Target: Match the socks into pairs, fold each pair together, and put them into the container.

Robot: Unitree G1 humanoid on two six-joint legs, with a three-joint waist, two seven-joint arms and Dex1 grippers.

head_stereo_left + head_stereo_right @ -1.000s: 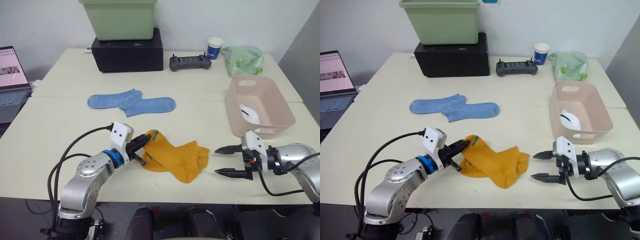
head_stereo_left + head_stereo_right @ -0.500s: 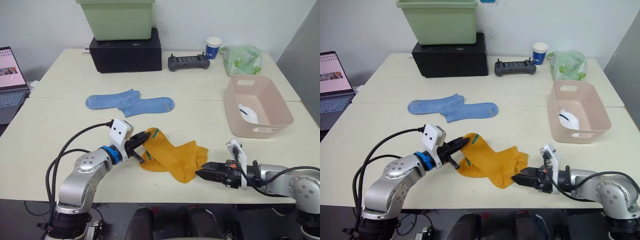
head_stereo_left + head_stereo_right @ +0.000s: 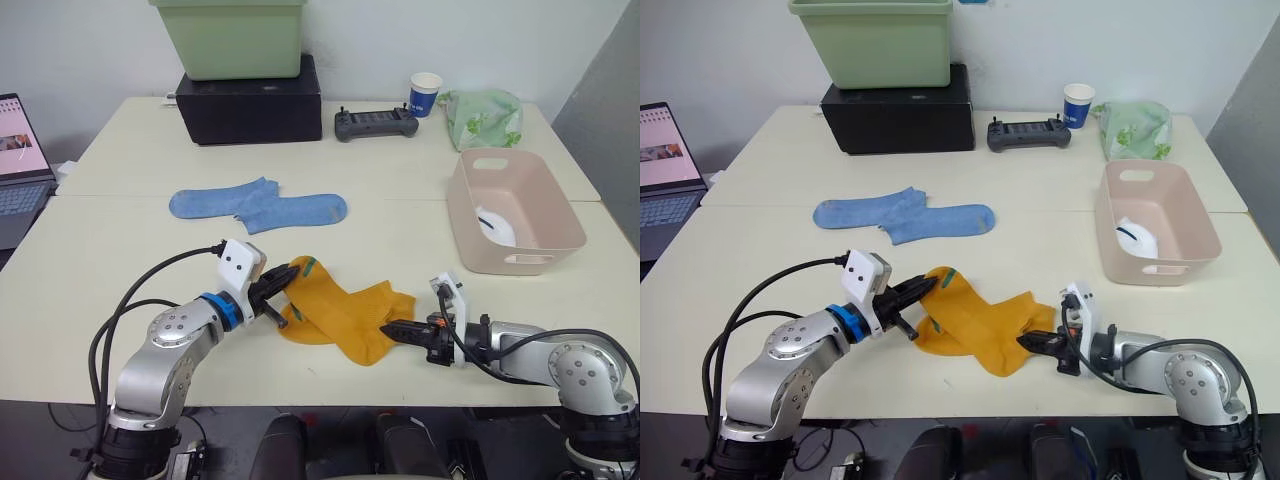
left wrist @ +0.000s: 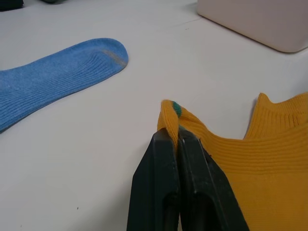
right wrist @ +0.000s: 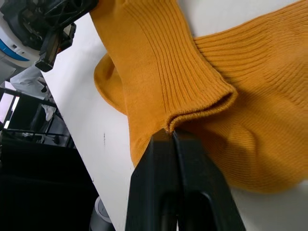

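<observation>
A pale cream table (image 3: 120,240), made of panels joined by visible seams, stands against a white wall, with a grey panel at the right edge. At the back sit a black box (image 3: 250,100) carrying a pale green bin (image 3: 235,35), a black handheld controller (image 3: 376,123), a blue paper cup (image 3: 425,94) and a crumpled green bag (image 3: 485,117); a laptop (image 3: 20,165) lies open at the far left. Two light blue socks (image 3: 258,205) overlap mid-table. The mustard-orange socks (image 3: 345,312) lie stacked near the front edge. The left gripper (image 4: 172,139) is pressed together on one toe with a green mark, and the right gripper (image 5: 169,136) pinches the opposite end. The pink container (image 3: 515,212) at right holds a white sock (image 3: 497,225).
</observation>
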